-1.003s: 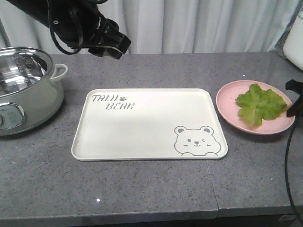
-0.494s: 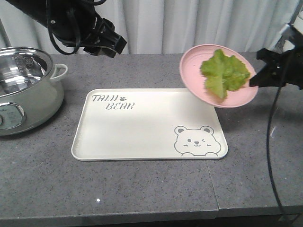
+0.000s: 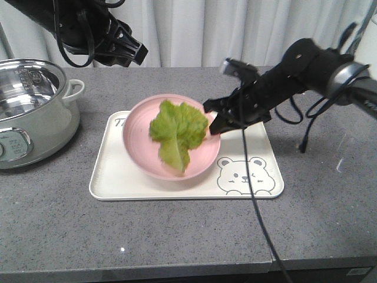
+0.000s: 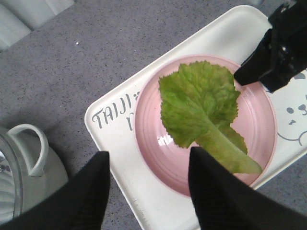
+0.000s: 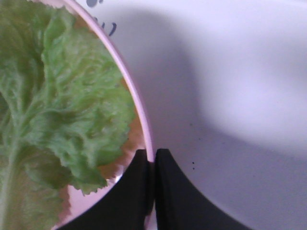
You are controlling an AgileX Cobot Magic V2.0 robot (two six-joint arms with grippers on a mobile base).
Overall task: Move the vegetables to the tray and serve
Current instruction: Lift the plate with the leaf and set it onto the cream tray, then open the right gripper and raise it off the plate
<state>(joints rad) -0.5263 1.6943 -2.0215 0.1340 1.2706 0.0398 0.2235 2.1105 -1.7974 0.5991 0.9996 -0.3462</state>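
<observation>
Lettuce's over the tray but not on it: one leaf, one plate, one tray, one pot.
The leaf [image 3: 177, 127] lies in the pink plate [image 3: 136, 137], which is tilted above the tray [image 3: 118, 180]. The right gripper [image 5: 153, 160] is pinched tight on the plate's rim. The left gripper [image 4: 148, 153] is half open, holding nothing. The tray reads "TAIJI", plus a winking bear [image 3: 244, 175]. The steel pot [image 3: 41, 112] sits beside the tray.
</observation>
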